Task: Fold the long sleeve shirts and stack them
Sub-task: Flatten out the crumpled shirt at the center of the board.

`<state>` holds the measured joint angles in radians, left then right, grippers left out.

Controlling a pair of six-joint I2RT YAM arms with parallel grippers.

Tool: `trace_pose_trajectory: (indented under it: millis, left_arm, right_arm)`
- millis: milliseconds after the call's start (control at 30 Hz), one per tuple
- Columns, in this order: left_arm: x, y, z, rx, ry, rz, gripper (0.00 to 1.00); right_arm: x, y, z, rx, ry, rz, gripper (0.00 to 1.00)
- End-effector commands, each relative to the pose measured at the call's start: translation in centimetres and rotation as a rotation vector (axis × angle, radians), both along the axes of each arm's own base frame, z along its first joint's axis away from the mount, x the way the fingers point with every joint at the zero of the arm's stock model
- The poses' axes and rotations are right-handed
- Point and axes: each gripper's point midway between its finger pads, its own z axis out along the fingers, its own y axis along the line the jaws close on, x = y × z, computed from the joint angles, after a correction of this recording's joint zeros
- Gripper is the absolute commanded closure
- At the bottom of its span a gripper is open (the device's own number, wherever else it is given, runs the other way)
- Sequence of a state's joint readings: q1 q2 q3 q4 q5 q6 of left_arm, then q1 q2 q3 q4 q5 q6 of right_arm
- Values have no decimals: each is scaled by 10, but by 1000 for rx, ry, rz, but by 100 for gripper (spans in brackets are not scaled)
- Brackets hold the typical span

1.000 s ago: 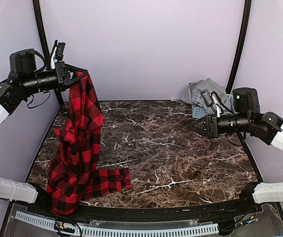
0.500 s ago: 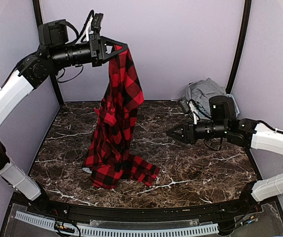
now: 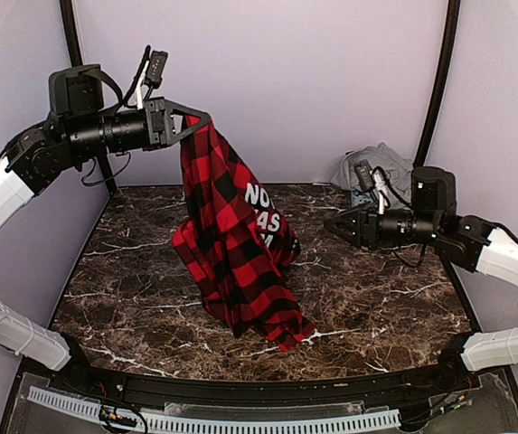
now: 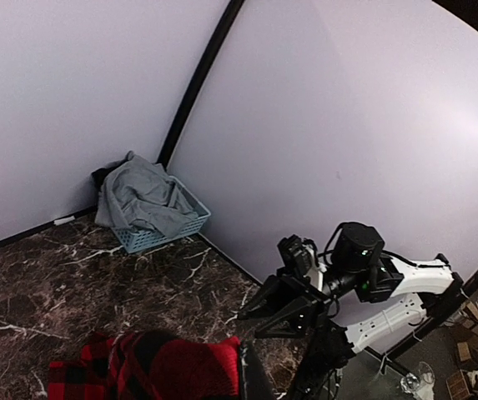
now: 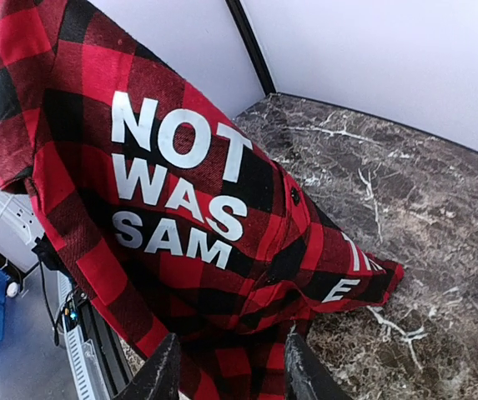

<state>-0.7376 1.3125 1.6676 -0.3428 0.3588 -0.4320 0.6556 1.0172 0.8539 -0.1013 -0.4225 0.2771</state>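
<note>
Marble tabletop; checked shirt reads "NOT WAS SAM"

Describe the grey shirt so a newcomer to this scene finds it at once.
Go to the marble table's far right corner, beyond the right gripper. A pale blue slatted basket stands there with the grey shirt heaped in it. It is plain and unlettered, unlike the red-and-black checked shirt hanging from the left gripper.

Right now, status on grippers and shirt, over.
Left gripper shut on red-and-black checked cloth shirt, hanging, lower end on dark marble table. Right gripper open, empty, just short of it. Nothing in between.
</note>
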Motion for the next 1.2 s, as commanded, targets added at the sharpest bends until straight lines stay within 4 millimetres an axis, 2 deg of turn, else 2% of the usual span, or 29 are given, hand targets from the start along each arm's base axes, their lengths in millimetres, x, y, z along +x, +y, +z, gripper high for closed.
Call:
trace_pose_trajectory:
  millis: [0,67,133,233,300,500,667,900,1033,1167]
  left_arm:
    - [43,22,-54,69,51,173,100]
    - [56,21,-90,98,104,187,100]
    - [66,20,-113,120,139,204,100]
    - [78,17,-139,141,186,209,100]
    - [84,14,-146,149,199,209,100]
    - [96,17,-145,158,194,223,100]
    - [102,26,-141,160,186,245,100]
    - [103,29,-138,156,183,242,100]
    - [103,30,-136,151,183,238,100]
    - [102,32,-136,151,181,240,100]
  right_arm:
    - [-7,9,-26,-12,47,68,60]
    - [-10,13,-38,-5,71,78,59]
    - [-14,20,-52,-3,89,90,58]
    - [-22,34,-82,-58,114,93,55]
    - [-33,44,-104,-95,135,115,49]
    - [-60,58,-155,-204,166,148,32]
    - [-72,62,-185,-299,184,139,26]
    - [-79,69,-212,-395,187,145,24]
    - [-81,68,-229,-453,189,146,25]
    - [-78,71,-236,-475,179,146,31]
